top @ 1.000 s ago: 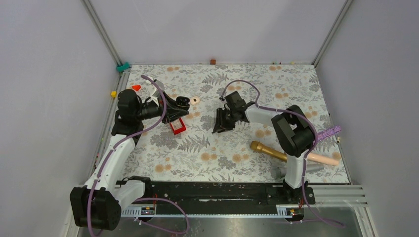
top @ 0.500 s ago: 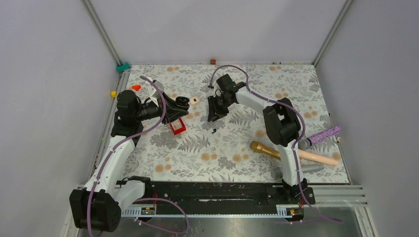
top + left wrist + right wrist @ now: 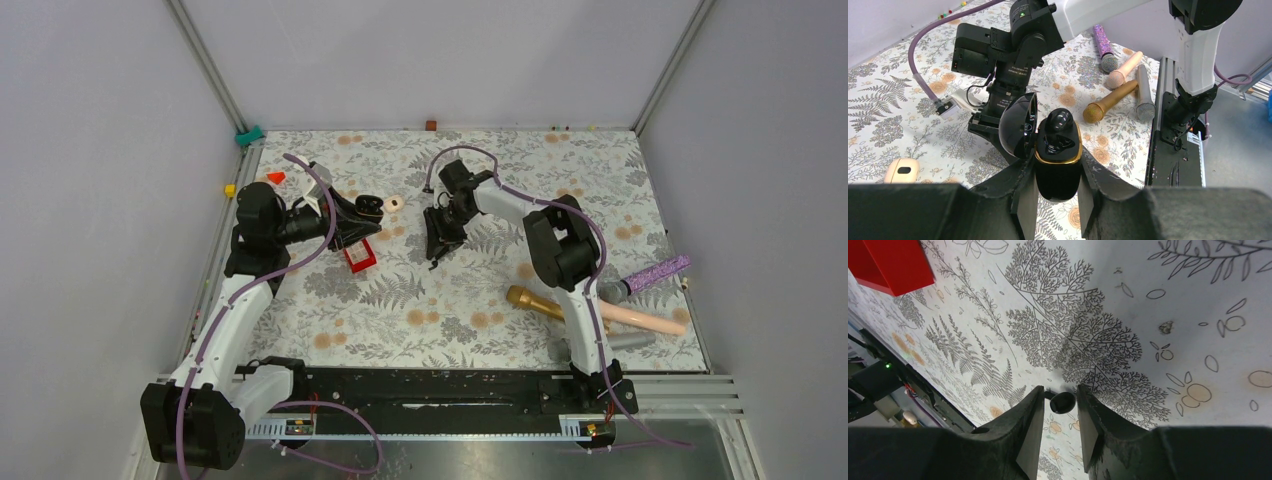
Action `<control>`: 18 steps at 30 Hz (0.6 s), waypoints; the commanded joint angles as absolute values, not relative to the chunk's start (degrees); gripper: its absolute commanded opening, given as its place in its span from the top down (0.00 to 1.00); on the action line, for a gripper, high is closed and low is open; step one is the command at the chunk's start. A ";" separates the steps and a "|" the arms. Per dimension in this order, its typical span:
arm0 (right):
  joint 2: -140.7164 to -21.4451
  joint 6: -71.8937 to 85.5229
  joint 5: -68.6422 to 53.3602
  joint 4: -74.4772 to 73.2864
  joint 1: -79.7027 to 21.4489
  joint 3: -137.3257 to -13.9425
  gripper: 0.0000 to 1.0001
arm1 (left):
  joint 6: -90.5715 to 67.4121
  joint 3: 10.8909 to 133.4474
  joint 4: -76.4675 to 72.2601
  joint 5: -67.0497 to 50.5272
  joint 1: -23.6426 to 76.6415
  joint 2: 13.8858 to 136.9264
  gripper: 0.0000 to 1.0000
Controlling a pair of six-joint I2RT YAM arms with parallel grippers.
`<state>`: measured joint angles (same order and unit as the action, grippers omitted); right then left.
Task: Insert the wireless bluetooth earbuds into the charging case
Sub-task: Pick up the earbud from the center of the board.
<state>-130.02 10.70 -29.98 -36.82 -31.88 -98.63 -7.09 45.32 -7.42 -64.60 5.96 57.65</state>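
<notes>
Right gripper (image 3: 1060,412) open around tiny black earbud (image 3: 1062,402).

Two black earbuds (image 3: 1062,402) – one case (image 3: 1058,167), four microphones (image 3: 1110,101), one red box (image 3: 359,257).

charging case (image 3: 1058,160) in left claw (image 3: 1057,192), earbud (image 3: 1062,402) between right claw (image 3: 1060,412) fingers

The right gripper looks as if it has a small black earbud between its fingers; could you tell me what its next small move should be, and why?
Probably settle the open fingers around it and close on it, to pick it up for the open glossy black charging case gripped by the left gripper. The right gripper is open around the small black earbud on the floral tablecloth, and one black bud is already seated.
</notes>
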 commanded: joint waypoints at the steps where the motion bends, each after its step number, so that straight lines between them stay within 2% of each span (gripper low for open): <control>1: -128.17 10.20 -30.38 -37.91 -31.82 -96.27 0.62 | -6.50 45.10 -10.16 -64.13 6.12 56.40 0.83; 18: -125.20 12.41 -29.62 -36.39 -31.82 -92.22 0.62 | -6.50 44.84 -10.37 -63.96 6.12 56.00 0.83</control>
